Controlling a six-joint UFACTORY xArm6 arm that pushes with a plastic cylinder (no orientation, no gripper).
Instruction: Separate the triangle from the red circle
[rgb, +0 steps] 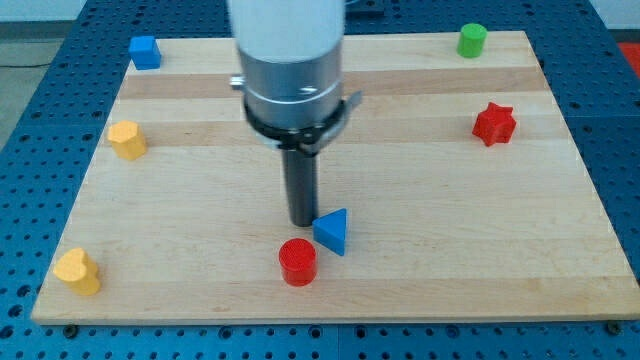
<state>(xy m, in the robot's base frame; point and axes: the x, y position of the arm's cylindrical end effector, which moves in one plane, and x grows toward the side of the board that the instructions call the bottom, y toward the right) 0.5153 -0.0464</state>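
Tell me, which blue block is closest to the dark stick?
The blue triangle block, right beside my tip. The other blue block sits far off at the view's top-left corner.

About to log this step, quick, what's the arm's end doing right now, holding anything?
My tip: a bare rod with no jaws, holding nothing, down on the board just left of the blue triangle and above the red circle.

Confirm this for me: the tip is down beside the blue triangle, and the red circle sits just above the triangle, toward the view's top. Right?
Not quite. The camera view shows my tip just to the view's left of the blue triangle, as you say, but the red circle sits below and slightly left of the triangle, toward the view's bottom, not above it.
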